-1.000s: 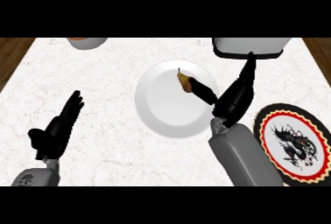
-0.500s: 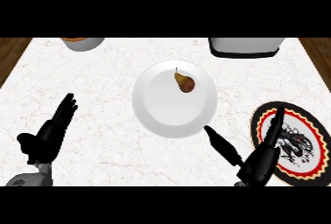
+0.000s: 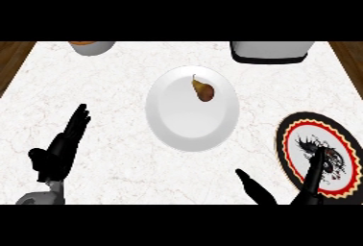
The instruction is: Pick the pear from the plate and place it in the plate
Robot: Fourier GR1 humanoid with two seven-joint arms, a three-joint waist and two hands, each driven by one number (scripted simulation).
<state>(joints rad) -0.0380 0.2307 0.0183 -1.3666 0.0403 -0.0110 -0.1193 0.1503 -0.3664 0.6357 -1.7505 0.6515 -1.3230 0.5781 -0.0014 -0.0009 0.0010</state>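
A brown pear (image 3: pixel 203 90) lies on the upper right part of a white plate (image 3: pixel 186 126) in the middle of the counter. A second plate (image 3: pixel 301 124), black and red with a dark figure in its centre, sits at the right. My right hand (image 3: pixel 310 185) is open at the lower right, its straight fingers over that patterned plate's lower part and its thumb out to the left, well apart from the pear. My left hand (image 3: pixel 61 150) rests open at the lower left, fingers up, holding nothing.
A grey bowl (image 3: pixel 93 47) stands at the counter's far left edge. A white container on a dark base (image 3: pixel 272 52) stands at the far right. Wooden floor shows past both sides of the marble counter (image 3: pixel 106 86).
My right hand has drawn back from beside the pear down to the lower right edge, letting the pear show in full. The pear and the left hand have stayed put.
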